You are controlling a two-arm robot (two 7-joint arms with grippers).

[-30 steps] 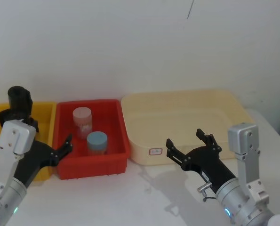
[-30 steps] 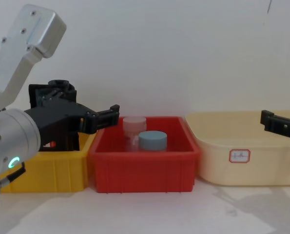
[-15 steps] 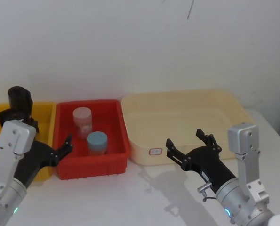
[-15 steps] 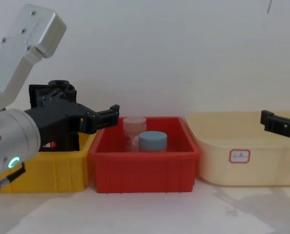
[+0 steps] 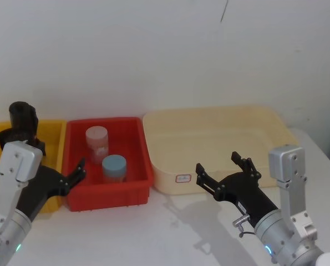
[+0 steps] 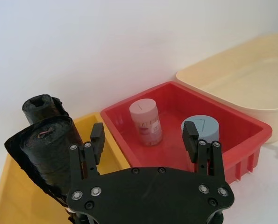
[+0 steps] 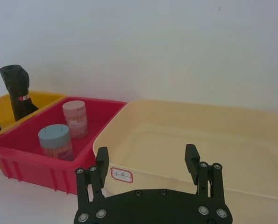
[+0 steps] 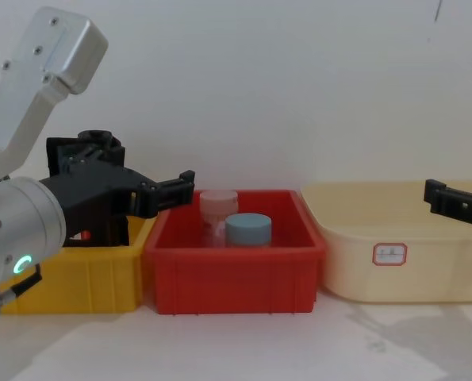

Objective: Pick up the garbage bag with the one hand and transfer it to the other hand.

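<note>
The garbage bag (image 5: 23, 117) is a black roll standing upright in the yellow bin (image 5: 52, 133) at the far left; it is also in the left wrist view (image 6: 39, 105), the right wrist view (image 7: 17, 86) and the chest view (image 8: 99, 140). My left gripper (image 5: 56, 160) hovers open and empty just in front of that bin, short of the roll, with one finger (image 8: 176, 184) reaching over the red bin's corner. In the left wrist view the left gripper (image 6: 144, 135) has nothing between its fingers. My right gripper (image 5: 217, 163) stands open and empty in front of the cream tray (image 5: 220, 119).
A red bin (image 5: 137, 166) in the middle holds a pink jar (image 5: 96, 138) and a blue-lidded jar (image 5: 114, 166). A second, ragged black roll (image 6: 47, 149) stands beside the bag in the yellow bin. Bare white table lies in front of the bins.
</note>
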